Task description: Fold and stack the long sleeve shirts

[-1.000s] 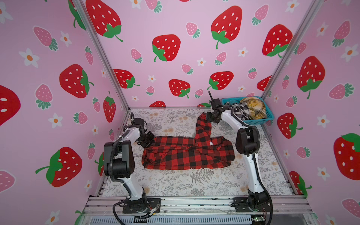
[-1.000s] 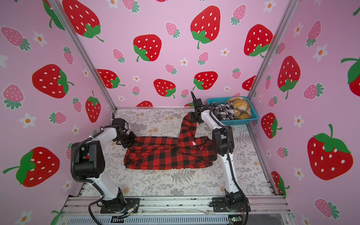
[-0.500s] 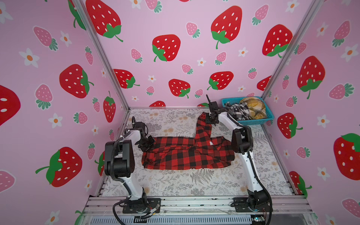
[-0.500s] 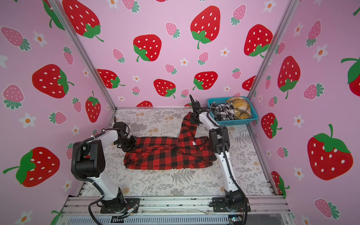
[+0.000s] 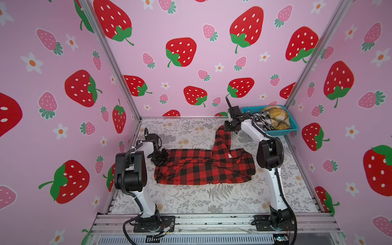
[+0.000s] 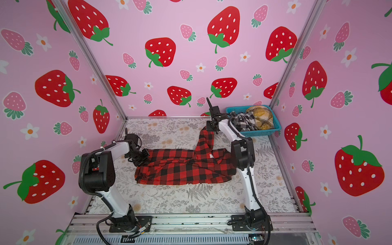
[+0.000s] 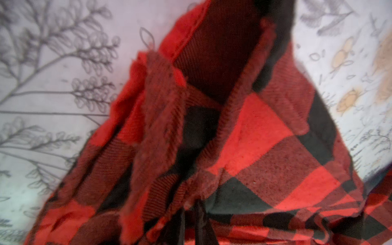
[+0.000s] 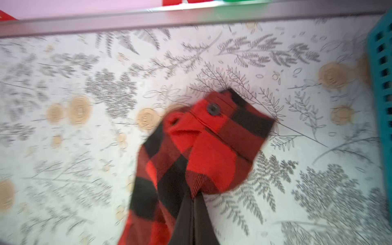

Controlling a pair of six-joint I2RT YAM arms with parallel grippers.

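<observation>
The red-and-black long sleeve shirt (image 5: 203,169) lies rumpled across the middle of the floral table in both top views, with one sleeve (image 5: 222,140) stretched toward the back. My right gripper (image 5: 228,128) is shut on that sleeve's buttoned cuff (image 8: 222,137), which is pinched between its fingers (image 8: 199,220). My left gripper (image 5: 162,158) is at the shirt's left edge, slightly open at a fold of the red-and-black cloth (image 7: 244,137). A black-and-white shirt (image 5: 262,122) and a mustard plaid shirt (image 5: 275,118) sit bundled in the basket.
A turquoise perforated basket (image 5: 280,132) stands in the back right corner, close beside my right arm; its wall (image 8: 381,74) shows in the right wrist view. Pink strawberry walls with metal posts enclose the table on three sides. A metal rail (image 5: 212,220) runs along the front.
My right gripper has closed on the sleeve cuff at the back. My left gripper has shifted slightly along the shirt's left edge. The shirt's body has barely moved.
</observation>
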